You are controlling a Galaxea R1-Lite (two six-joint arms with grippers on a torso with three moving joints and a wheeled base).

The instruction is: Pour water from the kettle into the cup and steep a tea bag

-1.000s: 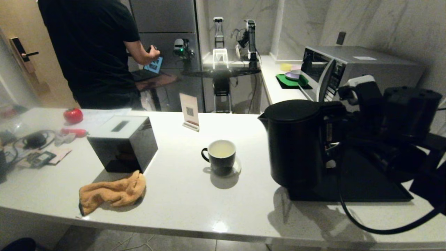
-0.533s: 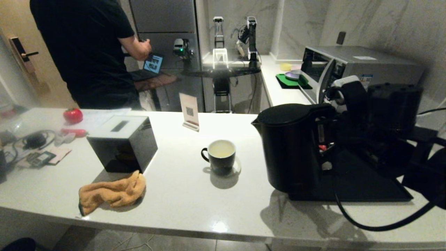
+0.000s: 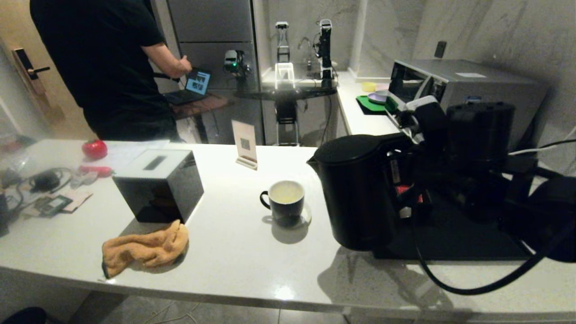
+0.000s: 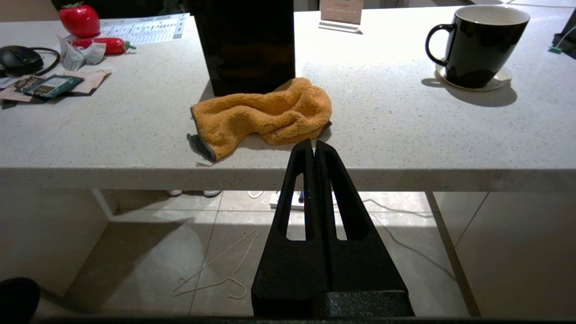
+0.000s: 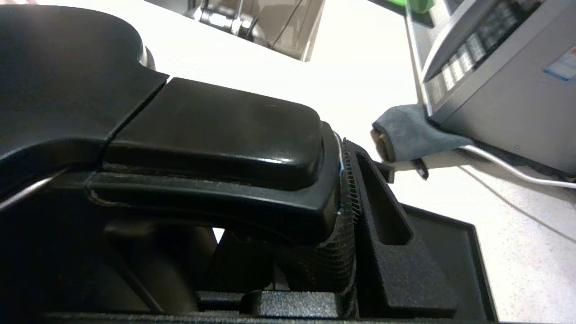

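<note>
The tall black kettle (image 3: 355, 193) hangs upright just right of the cup, its base at the left edge of a black tray (image 3: 472, 243). My right gripper (image 3: 407, 180) is shut on the kettle's loop handle (image 5: 216, 144), and one ribbed finger (image 5: 387, 225) presses against the handle's side. The small black cup (image 3: 284, 202) (image 4: 483, 45) stands on a pale coaster mid-counter, its cream inside looking faintly yellowish. The tea bag's string and tag are in view. My left gripper (image 4: 314, 144) is shut and empty, parked higher than the counter's front edge.
A black box (image 3: 157, 184) and an orange cloth (image 3: 144, 247) sit left of the cup. A card stand (image 3: 245, 144) is behind it. A microwave (image 3: 472, 85) stands at the back right. A person (image 3: 103, 67) stands behind the counter. Clutter and a tomato (image 3: 94, 148) lie far left.
The right gripper has carried the kettle leftward, closer to the cup. The person behind the counter has shifted slightly left. The left gripper has not moved.
</note>
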